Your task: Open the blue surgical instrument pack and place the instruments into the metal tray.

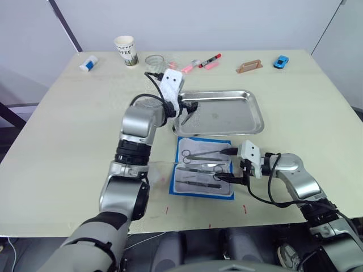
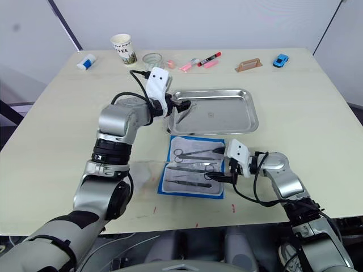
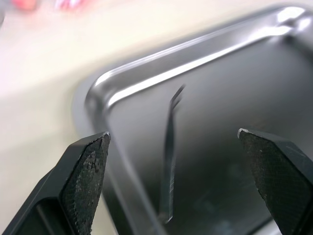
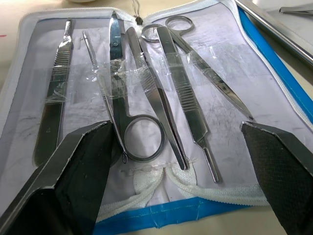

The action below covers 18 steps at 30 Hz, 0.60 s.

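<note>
The blue surgical instrument pack (image 1: 203, 168) lies open near the table's front, its pale lining up. Several silvery instruments (image 4: 161, 88) rest in it under clear straps: scissors, forceps and scalpel handles. My right gripper (image 1: 226, 165) is open at the pack's right edge, its fingers spread on either side of the ring handles (image 4: 142, 142) and resting on the pack. Beyond the pack sits the metal tray (image 1: 232, 113). My left gripper (image 1: 187, 113) hovers open over the tray's left end. A slim pair of tweezers (image 3: 168, 161) lies free on the tray floor between its fingers.
Along the far edge stand a paper cup (image 1: 126, 50), a clear glass (image 1: 155, 62), pink and red markers (image 1: 209, 60), a brown holder (image 1: 249, 66), a blue toy car (image 1: 281, 61) and a small white-and-blue item (image 1: 88, 63). Bare tabletop lies left and right of the pack.
</note>
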Tool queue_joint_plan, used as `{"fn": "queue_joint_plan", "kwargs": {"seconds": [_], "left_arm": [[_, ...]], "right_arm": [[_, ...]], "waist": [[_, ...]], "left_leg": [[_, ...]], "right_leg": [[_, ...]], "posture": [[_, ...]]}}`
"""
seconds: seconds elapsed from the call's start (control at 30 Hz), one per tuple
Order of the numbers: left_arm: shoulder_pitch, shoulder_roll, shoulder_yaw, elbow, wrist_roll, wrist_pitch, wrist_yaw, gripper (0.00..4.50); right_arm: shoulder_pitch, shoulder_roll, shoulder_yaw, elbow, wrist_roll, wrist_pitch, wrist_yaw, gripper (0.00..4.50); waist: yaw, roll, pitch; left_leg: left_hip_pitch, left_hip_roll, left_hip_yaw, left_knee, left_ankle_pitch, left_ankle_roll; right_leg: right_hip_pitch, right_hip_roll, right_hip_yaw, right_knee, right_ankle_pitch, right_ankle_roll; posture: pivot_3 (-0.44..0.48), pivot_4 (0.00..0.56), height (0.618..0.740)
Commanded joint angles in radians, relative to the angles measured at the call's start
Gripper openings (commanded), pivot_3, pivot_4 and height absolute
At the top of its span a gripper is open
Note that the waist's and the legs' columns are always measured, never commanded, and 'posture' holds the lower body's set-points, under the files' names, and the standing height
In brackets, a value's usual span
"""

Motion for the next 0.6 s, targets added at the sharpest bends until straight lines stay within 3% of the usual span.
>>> {"fn": "queue_joint_plan", "kwargs": {"seconds": [0.03, 0.13, 0.37, 0.6], "left_arm": [[0.038, 0.084, -0.009, -0.028, -0.027, -0.163, -0.139, 4.46], [0.069, 0.142, -0.001, -0.006, -0.063, -0.296, -0.276, 4.46], [0.089, 0.342, -0.069, 0.119, -0.083, -0.658, -0.747, 4.46], [0.057, 0.419, -0.156, 0.262, -0.03, -0.885, -1.009, 4.46]], "right_arm": [[0.047, 0.01, 0.074, 0.079, -0.084, 0.038, -0.044, 4.5], [0.044, 0.015, 0.074, 0.082, -0.085, 0.037, -0.045, 4.5], [0.041, 0.018, 0.072, 0.094, -0.088, 0.03, -0.045, 4.5], [0.04, 0.016, 0.068, 0.095, -0.086, 0.03, -0.044, 4.5]], "waist": [[-0.001, 0.0, 0.0], [0.0, 0.0, 0.0], [0.0, 0.0, 0.0], [0.0, 0.0, 0.0]], "left_leg": [[0.001, 0.0, 0.0, -0.001, 0.0, 0.0], [0.003, 0.0, 0.0, -0.002, 0.0, -0.001], [0.003, 0.0, -0.001, -0.002, -0.001, 0.001], [0.003, 0.0, 0.0, -0.002, -0.003, 0.004]], "right_leg": [[0.0, 0.001, 0.001, 0.0, 0.0, 0.0], [0.0, 0.001, 0.003, 0.0, 0.0, -0.001], [0.0, 0.003, 0.003, -0.001, 0.0, -0.001], [0.0, 0.004, 0.004, -0.001, 0.0, -0.002]], "posture": [[0.0, 0.15, 0.74], [0.0, 0.15, 0.74], [0.0, 0.15, 0.74], [0.0, 0.15, 0.74]]}}
